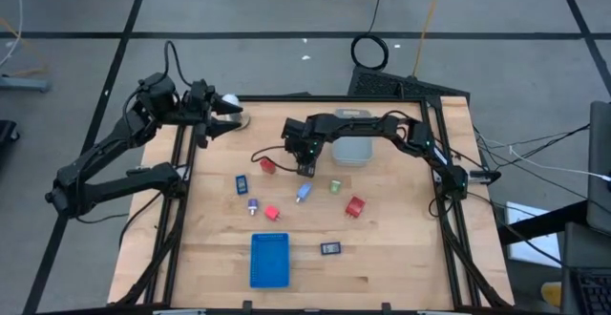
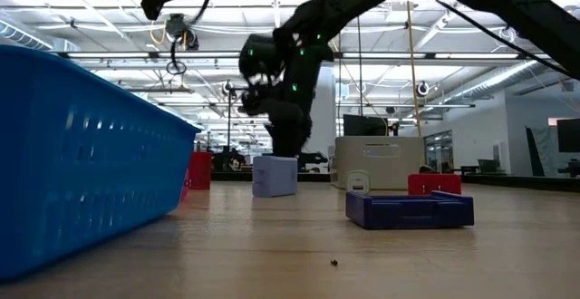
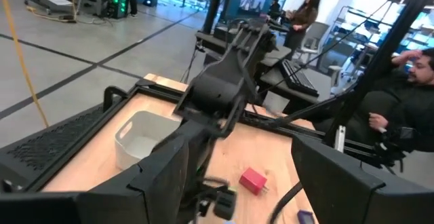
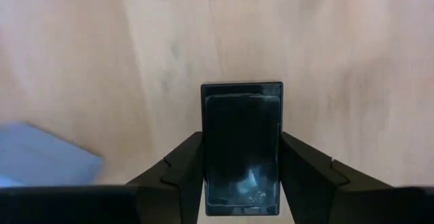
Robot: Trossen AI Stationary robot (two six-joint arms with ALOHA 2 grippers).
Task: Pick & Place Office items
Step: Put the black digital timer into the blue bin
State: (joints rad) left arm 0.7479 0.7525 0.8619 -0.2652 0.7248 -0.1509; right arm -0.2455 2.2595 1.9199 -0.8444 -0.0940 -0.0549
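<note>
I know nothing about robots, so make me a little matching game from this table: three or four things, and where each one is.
Things:
1. flat black rectangle
2. blue plastic tray
3. clear plastic bin
4. white ball

Places:
A. by the left end effector, at a table corner
B. under the right arm
C. near the table's front edge
D. between the right end effector's fingers

Pairs: 1-D, 2-C, 3-B, 4-A

Flat black rectangle point(image 4: 242, 146) clamped between right gripper point(image 4: 242, 176) fingers mid-table; red blocks point(image 1: 355, 206), pale blue tube point(image 1: 303, 193), second black rectangle point(image 1: 330, 248) scattered toward front edge.
</note>
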